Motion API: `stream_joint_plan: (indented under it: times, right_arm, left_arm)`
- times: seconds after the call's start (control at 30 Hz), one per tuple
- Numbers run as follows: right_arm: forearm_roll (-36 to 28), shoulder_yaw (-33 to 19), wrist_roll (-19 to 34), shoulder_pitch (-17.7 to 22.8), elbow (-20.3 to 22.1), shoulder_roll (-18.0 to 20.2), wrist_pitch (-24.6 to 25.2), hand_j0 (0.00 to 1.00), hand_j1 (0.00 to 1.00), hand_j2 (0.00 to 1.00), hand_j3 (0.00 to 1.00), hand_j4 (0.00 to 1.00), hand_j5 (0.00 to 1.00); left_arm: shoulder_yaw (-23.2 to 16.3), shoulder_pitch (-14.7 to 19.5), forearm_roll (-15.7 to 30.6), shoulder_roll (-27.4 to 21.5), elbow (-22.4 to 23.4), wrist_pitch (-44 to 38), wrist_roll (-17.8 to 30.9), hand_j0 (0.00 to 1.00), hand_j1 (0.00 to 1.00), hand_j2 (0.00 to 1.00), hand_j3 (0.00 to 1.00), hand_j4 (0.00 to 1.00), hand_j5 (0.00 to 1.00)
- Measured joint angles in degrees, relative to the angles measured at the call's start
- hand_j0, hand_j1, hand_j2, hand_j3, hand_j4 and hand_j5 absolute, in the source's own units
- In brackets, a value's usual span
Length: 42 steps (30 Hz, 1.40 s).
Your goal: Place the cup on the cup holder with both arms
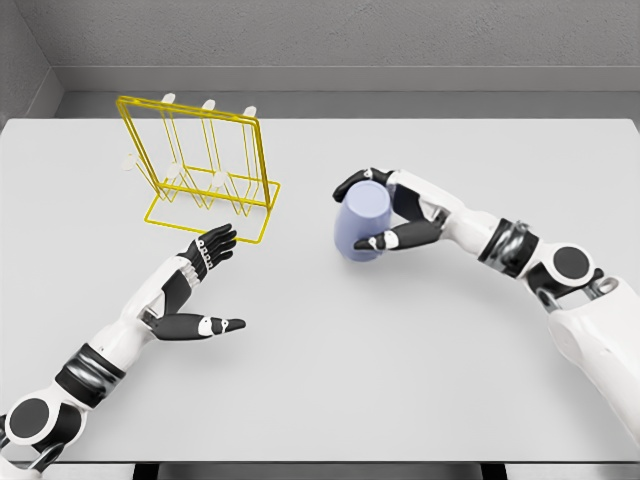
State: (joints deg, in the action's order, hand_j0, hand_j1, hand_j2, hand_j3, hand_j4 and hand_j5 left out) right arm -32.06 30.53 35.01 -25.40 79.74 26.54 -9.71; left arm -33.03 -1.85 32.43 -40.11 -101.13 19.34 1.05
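A pale blue cup (361,221) sits right of the table's middle, tilted, with my right hand (378,212) wrapped around it: fingers curl over its far side and the thumb presses its near side. The yellow wire cup holder (203,170) with white pegs stands at the back left of the table. My left hand (207,283) hovers in front of the holder's base, fingers spread and thumb stretched out to the right, holding nothing. A wide gap separates the cup from the holder and from my left hand.
The grey table (320,380) spans the whole view, with a grey wall behind its far edge. Nothing else stands on it besides the holder and the cup.
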Motion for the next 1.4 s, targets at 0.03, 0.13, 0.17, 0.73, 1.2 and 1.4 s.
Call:
stream_joint_plan:
  times: [0.03, 0.13, 0.17, 0.73, 1.2, 1.4]
  right_arm:
    - [0.0, 0.37, 0.0, -0.44, -0.02, -0.22, 0.01, 0.55, 0.55, 0.55, 0.55, 0.55, 0.55]
    - [0.03, 1.75, 0.0, -0.7, -0.02, -1.12, 0.01, 0.55, 0.55, 0.55, 0.55, 0.55, 0.55]
    - [0.04, 2.18, 0.0, -0.7, -0.01, -1.39, 0.02, 0.55, 0.55, 0.55, 0.55, 0.55, 0.55]
    - [0.54, 6.22, 0.06, 0.09, -1.96, -2.19, -0.4, 0.55, 0.55, 0.55, 0.55, 0.55, 0.55]
    - [0.7, 6.3, 0.01, 0.18, -3.2, -2.36, -1.37, 0.84, 0.84, 0.84, 0.84, 0.84, 0.84]
    - [2.22, 6.95, 0.0, 0.0, -4.73, -3.52, -3.18, 1.0, 1.0, 1.0, 1.0, 1.0, 1.0]
  left_arm:
    - [0.0, 0.0, -0.02, -0.05, 0.0, 0.0, 0.0, 1.0, 1.0, 1.0, 1.0, 1.0, 1.0]
    - [0.0, 0.0, -0.03, -0.28, 0.0, 0.0, 0.0, 1.0, 1.0, 1.0, 1.0, 1.0, 1.0]
    - [0.01, 0.0, -0.01, -0.33, 0.0, 0.0, 0.0, 1.0, 1.0, 1.0, 1.0, 1.0, 1.0]
    - [-0.02, 0.09, 0.08, 0.01, 0.0, 0.01, -0.01, 1.0, 1.0, 1.0, 1.0, 1.0, 1.0]
    - [-0.09, -0.26, 0.11, -0.27, 0.0, 0.11, 0.0, 1.0, 1.0, 1.0, 1.0, 1.0, 1.0]
    - [-0.11, -0.18, -0.05, -0.65, 0.0, 0.4, -0.01, 1.0, 1.0, 1.0, 1.0, 1.0, 1.0]
